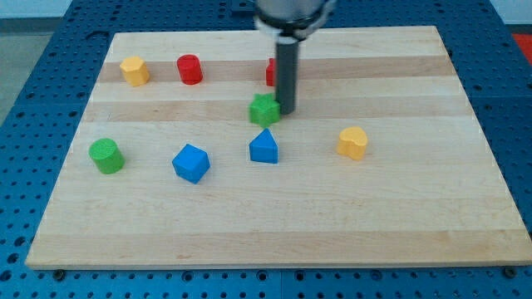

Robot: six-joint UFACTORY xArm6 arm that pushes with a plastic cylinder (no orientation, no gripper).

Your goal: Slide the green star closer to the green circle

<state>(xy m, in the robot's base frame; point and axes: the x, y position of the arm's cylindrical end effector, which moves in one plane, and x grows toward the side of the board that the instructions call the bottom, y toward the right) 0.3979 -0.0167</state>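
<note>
Camera view: my tip (287, 111), bare and holding nothing, touches the green star (264, 109) at its 3 o'clock; next, push toward 8 o'clock, to the green circle (106, 155)

Bench (399, 216): pale wood, planks laid lengthwise, grain visible, smooth with a soft satin sheen. Under it, blue perforated metal base (25, 100), matt. Rod (286, 79): dark, smooth, dull finish; collar above it (291, 12) looks like metal, slightly glossy. Green star (264, 109), green circle (106, 155), blue cube (191, 162): solid colour, plastic-looking, smooth, matt.
</note>
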